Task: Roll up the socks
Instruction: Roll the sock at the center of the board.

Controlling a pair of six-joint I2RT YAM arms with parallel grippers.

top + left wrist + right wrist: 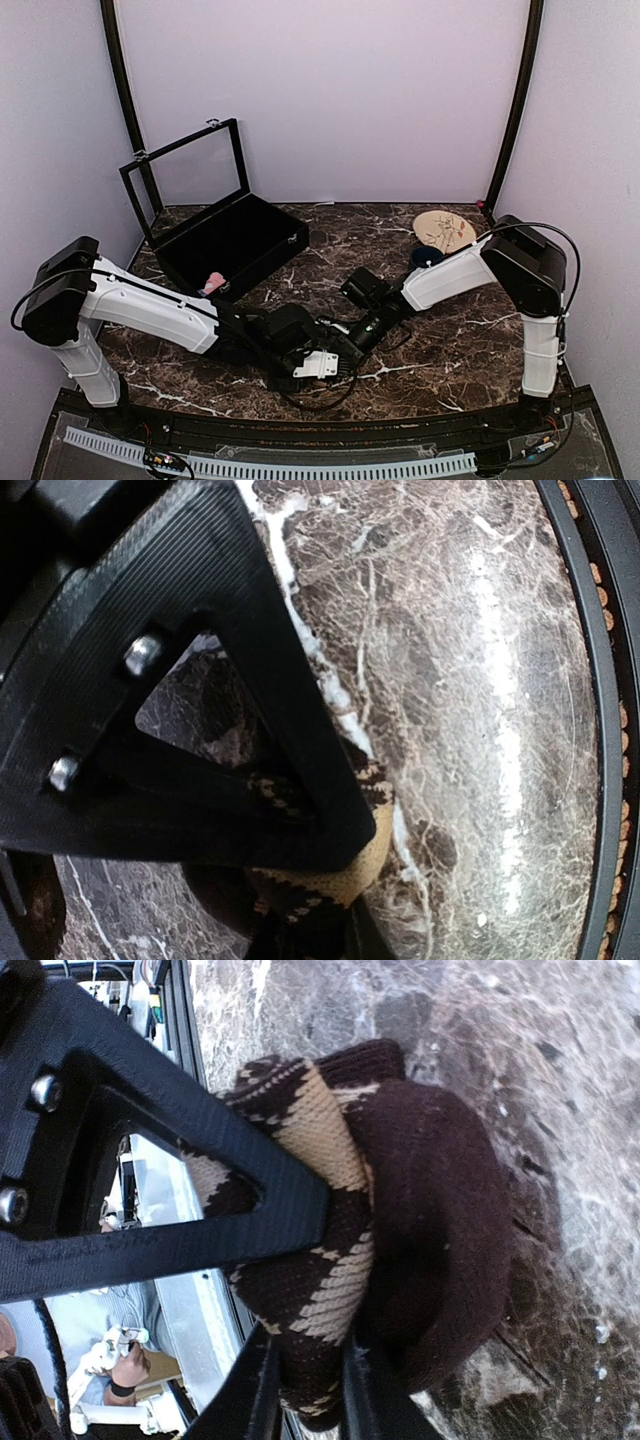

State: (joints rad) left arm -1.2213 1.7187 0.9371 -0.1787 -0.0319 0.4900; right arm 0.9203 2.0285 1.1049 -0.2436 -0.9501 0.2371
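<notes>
From above, the left gripper (pixel 335 353) and the right gripper (pixel 352 343) meet near the middle of the front edge of the dark brown marble table with white veins (pixel 470 340), their tips almost touching. What sits between them is hidden under the black housings. A soft pink sock (pixel 213 283) lies in the near corner of the black rectangular box (pixel 240 240), whose clear framed lid stands open against the back wall. At the right rear are 1 round tan plate (pixel 446 230) and, just in front of it, 1 dark blue mug (pixel 427 257), both well apart from the grippers.

In the left wrist view, a soft black argyle sock with tan and brown diamonds (pixel 362 872) lies on the marble under the tip of the broad black upper finger (pixel 200 680). A tan band of the fabric curves between that tip and the dark lower finger at the bottom edge. The left gripper is pinching this fold of the sock.

In the right wrist view, the black argyle sock (pixel 430 1220) is bunched into a thick roll resting on the table. The upper finger (pixel 180 1230) presses into its patterned side and the lower finger touches it from below, but the right gripper is opening, letting go of the roll between its 2 fingers.
</notes>
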